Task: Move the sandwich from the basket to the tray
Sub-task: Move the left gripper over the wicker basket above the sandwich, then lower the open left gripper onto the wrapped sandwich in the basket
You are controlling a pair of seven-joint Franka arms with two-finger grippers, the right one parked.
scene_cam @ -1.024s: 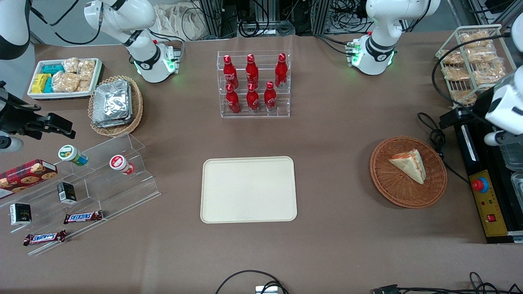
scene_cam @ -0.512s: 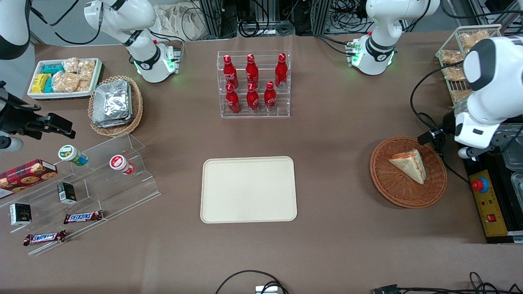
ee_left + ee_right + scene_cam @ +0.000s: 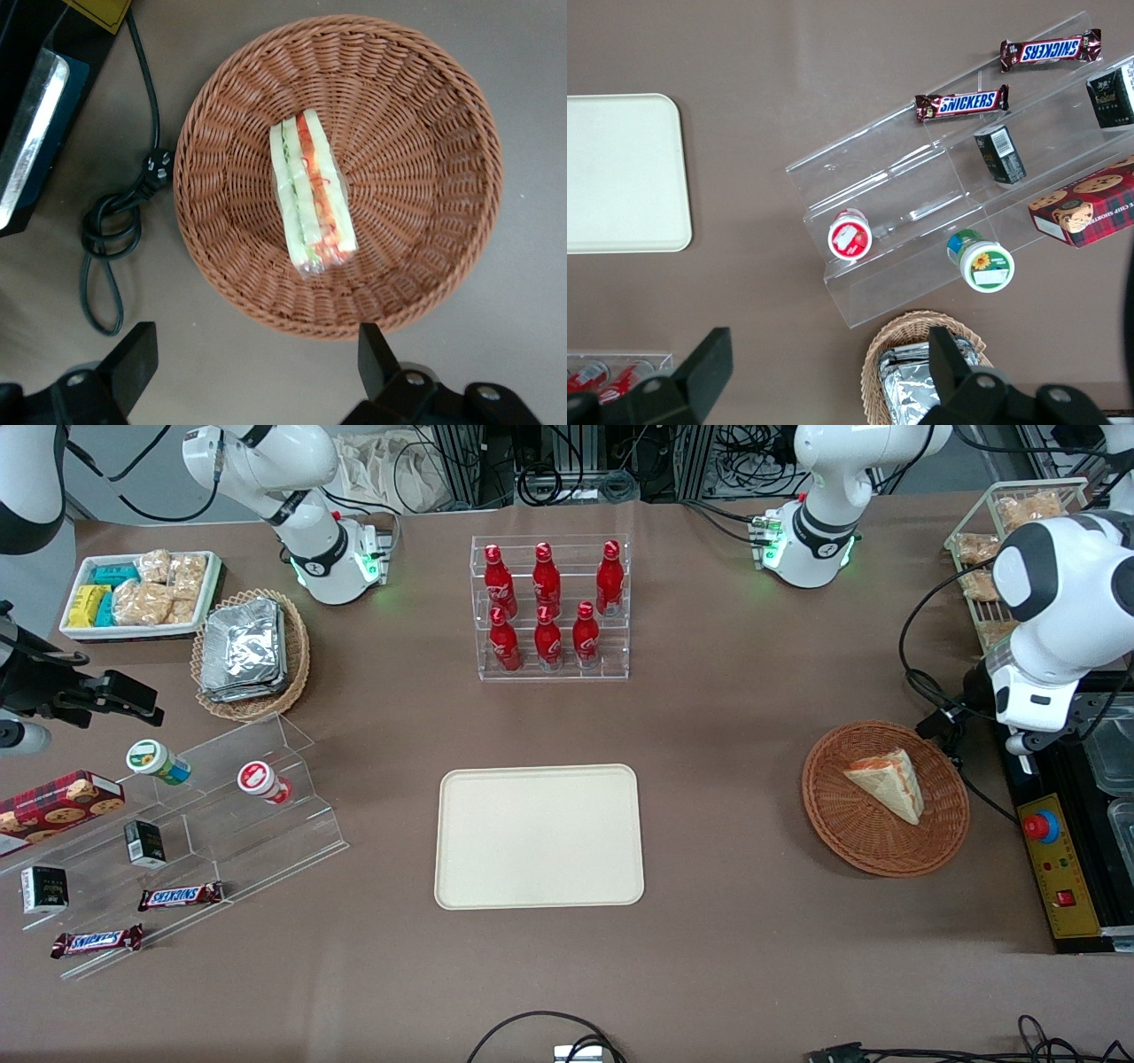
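My gripper (image 3: 257, 372) hangs above the basket (image 3: 425, 159) with its two fingers (image 3: 133, 359) spread wide apart and nothing between them; seen from the front, my arm's end (image 3: 1032, 708) sits just beside the basket (image 3: 850, 833), toward the working arm's end of the table. The sandwich (image 3: 312, 195) lies in the basket near its middle, edge-on to my wrist camera so the orange-red and green layers show, and it touches no finger; from the front it is a pale wedge (image 3: 886, 781). The tray (image 3: 539, 836) lies flat, well apart from the basket toward the parked arm's end, with a black cable coil (image 3: 111, 239) on the cloth just beside the basket's rim.
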